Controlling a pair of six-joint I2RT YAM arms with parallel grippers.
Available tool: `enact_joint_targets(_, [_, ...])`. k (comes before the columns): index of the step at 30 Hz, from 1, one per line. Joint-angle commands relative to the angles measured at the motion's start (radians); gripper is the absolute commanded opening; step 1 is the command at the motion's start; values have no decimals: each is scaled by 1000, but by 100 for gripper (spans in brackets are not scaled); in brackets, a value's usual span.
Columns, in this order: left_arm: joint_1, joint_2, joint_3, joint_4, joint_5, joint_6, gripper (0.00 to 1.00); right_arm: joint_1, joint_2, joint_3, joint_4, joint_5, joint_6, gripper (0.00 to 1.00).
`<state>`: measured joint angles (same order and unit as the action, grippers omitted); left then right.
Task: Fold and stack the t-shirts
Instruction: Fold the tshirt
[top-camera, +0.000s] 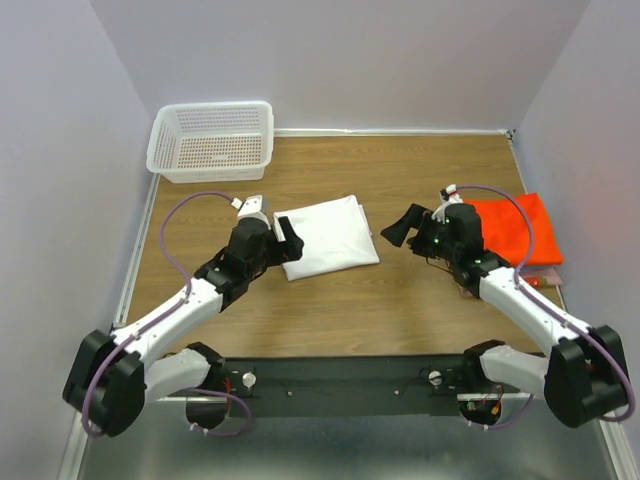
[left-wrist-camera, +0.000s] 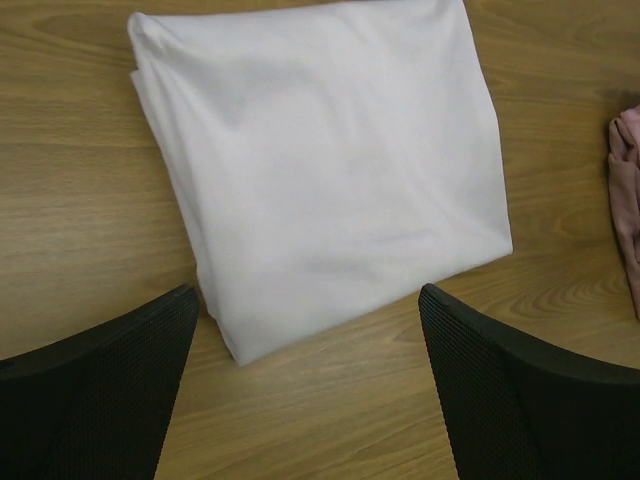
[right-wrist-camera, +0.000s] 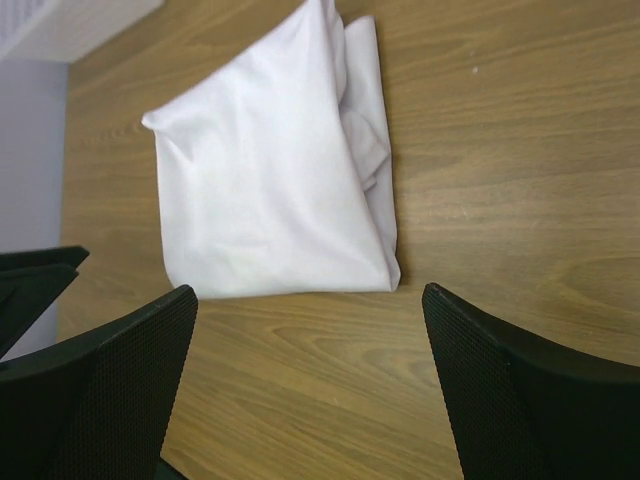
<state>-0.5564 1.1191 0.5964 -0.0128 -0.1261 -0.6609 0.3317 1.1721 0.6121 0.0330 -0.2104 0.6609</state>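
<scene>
While both sets hang spread and empty, the left fingers (top-camera: 291, 240) sit at the 9 o'clock edge of the folded white t-shirt (top-camera: 325, 237) in the middle of the bench (top-camera: 400, 310), and the right fingers (top-camera: 400, 230) are just off its 3 o'clock side. Risk imo: pinch only the top layer for the carry to the orange-red t-shirt (top-camera: 515, 228) at 3 o'clock, and the fold flops open.

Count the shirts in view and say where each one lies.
3: a white shirt folded in the middle, an orange shirt at the far right, a pink shirt edging out under it. More may be hidden in that stack.
</scene>
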Motion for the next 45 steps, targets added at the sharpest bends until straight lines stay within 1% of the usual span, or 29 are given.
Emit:
enact_joint_targets(1, [3,-125,29,-167,-182,-37,98,-6,-103,12,-88,152,-3,100])
enact_joint_targets(3, [4,-188,46,-196,-213,-100,98,-7,-118,20,-87,155,5,100])
enact_joint_targets(6, [6,-251,57,-194,-214,-112,98,-6,-106,63,-88,114,-33,100])
enact_joint_targets(10, [6,-285,69,-214,-297,-129,98,-5,-16,130,-108,83,-107,100])
enact_joint_targets(13, [6,-277,69,-233,-342,-143,98,-6,44,181,-131,71,-135,100])
enact_joint_targets(19, [6,-234,57,-228,-363,-144,98,-3,202,291,-179,84,-201,100])
enact_joint_targets(23, [7,-206,54,-216,-366,-141,98,4,302,351,-211,126,-245,100])
enact_joint_targets(32, [9,-174,31,-190,-340,-132,98,24,524,472,-242,152,-348,100])
enact_joint_targets(39, [12,-163,23,-181,-354,-131,98,39,655,557,-271,169,-385,100])
enact_joint_targets(45, [13,-134,28,-179,-354,-120,98,76,704,600,-280,144,-399,98])
